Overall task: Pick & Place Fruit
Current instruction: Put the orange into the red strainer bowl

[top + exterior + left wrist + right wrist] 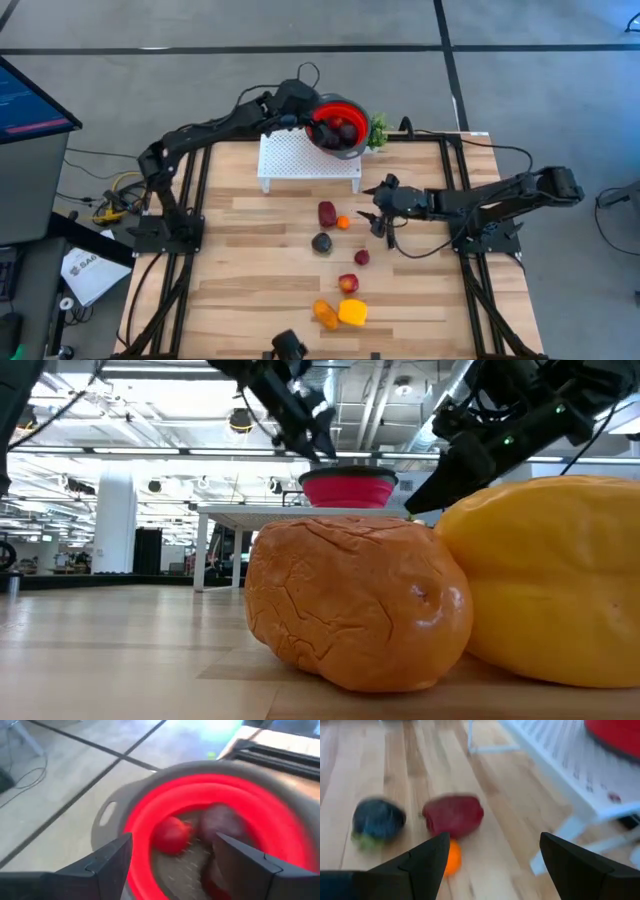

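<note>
On wooden slat table (250,290), scattered fruit (327,213), left end effector (318,123) wide over bowl (352,110), right end effector (372,215) wide.

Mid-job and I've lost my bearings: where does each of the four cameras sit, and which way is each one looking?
High: overhead, straight down on the table, both arms, left gripper, right gripper.
Low: table height, behind the orange fruit and yellow fruit; arms above.
Left wrist: open jaws over the red bowl, fruit inside.
Right wrist: open jaws facing the maroon fruit, dark fruit and white stand.
Shared: high, low and left wrist all see the bowl.
</note>
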`<state>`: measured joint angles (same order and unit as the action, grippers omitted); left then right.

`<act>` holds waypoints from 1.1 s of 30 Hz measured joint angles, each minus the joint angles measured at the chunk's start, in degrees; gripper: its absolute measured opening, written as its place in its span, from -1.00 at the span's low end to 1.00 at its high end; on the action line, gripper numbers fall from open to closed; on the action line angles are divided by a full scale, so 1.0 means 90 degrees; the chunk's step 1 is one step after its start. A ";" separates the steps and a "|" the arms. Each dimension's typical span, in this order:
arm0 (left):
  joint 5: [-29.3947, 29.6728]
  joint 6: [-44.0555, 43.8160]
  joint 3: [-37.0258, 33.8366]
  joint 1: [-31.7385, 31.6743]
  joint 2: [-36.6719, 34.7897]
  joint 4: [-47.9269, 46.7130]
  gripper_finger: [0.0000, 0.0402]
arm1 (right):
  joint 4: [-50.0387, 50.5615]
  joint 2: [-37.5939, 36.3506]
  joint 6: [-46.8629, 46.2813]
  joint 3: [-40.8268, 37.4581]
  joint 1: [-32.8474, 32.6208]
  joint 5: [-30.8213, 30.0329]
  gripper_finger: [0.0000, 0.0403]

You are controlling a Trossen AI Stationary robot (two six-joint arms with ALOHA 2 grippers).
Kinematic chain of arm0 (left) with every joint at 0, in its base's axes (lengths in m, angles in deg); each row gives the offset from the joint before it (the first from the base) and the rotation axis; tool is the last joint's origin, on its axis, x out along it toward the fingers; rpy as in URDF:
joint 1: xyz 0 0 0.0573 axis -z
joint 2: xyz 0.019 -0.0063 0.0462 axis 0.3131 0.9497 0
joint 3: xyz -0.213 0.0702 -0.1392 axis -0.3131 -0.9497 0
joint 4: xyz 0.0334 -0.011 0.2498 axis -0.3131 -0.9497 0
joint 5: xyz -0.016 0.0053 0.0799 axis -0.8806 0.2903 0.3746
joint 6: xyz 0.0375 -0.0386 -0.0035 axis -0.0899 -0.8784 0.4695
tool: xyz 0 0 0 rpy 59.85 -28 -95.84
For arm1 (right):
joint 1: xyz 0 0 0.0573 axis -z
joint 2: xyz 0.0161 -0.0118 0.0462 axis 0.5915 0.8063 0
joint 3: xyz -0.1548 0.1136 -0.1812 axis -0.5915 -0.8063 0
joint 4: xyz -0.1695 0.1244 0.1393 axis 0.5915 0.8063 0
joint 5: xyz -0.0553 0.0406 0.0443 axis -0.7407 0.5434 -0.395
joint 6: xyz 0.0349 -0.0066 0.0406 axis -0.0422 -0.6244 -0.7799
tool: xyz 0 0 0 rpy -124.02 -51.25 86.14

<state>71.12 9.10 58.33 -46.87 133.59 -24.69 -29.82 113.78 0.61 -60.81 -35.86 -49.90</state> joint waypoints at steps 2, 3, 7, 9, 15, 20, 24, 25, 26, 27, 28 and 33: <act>-0.0014 0.0008 0.0002 0.0192 -0.0269 -0.0176 0.32 | 0.0475 -0.0228 0.0089 0.0111 0.0016 0.0444 0.50; -0.0038 0.0008 -0.0011 0.0304 -0.0398 -0.0329 0.32 | 0.0617 -0.0308 0.0203 0.0129 0.0016 0.0700 0.50; -0.0036 -0.0004 -0.0675 0.0828 -0.1065 -0.0287 0.28 | 0.0727 -0.0228 0.0994 0.0133 -0.0022 0.1723 0.50; 0.0012 -0.0123 -0.1245 0.1129 -0.1413 -0.0153 0.25 | 0.0663 0.0015 0.1236 0.0133 -0.0063 0.1927 0.50; 0.0079 -0.0715 -0.3388 0.2011 -0.2462 0.1226 0.19 | -0.0490 0.1252 0.1231 0.0132 0.0009 0.1844 0.50; 0.0125 -0.1395 -0.5171 0.2731 -0.3085 0.2874 0.15 | -0.1989 0.2420 0.0557 0.0135 0.0202 0.1831 0.50; 0.0408 -0.2108 -0.6321 0.3181 -0.3394 0.4019 0.12 | -0.2561 0.3066 0.0272 0.0140 0.0316 0.1827 0.48; 0.0536 -0.2282 -0.6562 0.3269 -0.3423 0.4261 0.12 | -0.2648 0.3176 0.0222 0.0140 0.0341 0.1801 0.46; 0.0622 -0.2427 -0.6750 0.3351 -0.3425 0.4582 0.11 | -0.2726 0.3293 0.0176 0.0163 0.0360 0.1742 0.44; 0.0720 -0.2554 -0.6972 0.3436 -0.3487 0.4751 0.11 | -0.2753 0.3390 0.0121 0.0198 0.0376 0.1650 0.41; 0.0835 -0.2673 -0.7150 0.3490 -0.3492 0.4944 0.10 | -0.2752 0.3476 0.0085 0.0238 0.0386 0.1559 0.38; 0.1108 -0.3051 -0.7726 0.3613 -0.3446 0.5602 0.09 | -0.2776 0.3786 0.0059 0.0476 0.0385 0.1493 0.19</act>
<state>81.09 -18.36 -11.21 -14.35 102.58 25.73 -54.81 147.85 1.14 -56.52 -32.39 -36.47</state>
